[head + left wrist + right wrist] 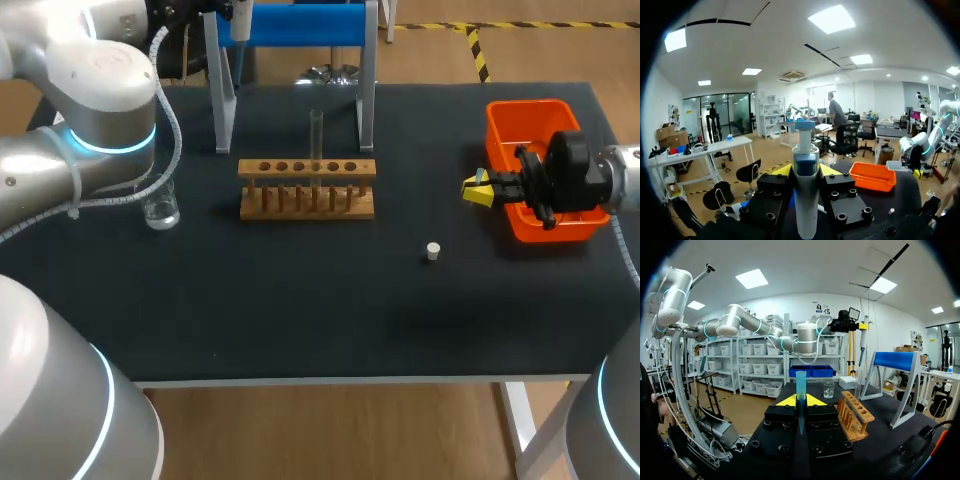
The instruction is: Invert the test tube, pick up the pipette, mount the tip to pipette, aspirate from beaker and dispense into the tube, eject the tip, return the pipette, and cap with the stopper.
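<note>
Left wrist view — pipette in left gripper

One rack, one test tube, one beaker, one stopper, one bin, one pipette, one tip.

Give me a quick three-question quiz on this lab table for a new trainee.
1. True or false: the stopper lies on the table, outside the orange bin.
2. Multiple choice: what does the right gripper hold between its fingers? A) a beaker B) a pipette tip C) the stopper
3. Fill in the missing word: the test tube stands upright in the wooden ____.

Key: 1 true; 2 B; 3 rack.
</note>
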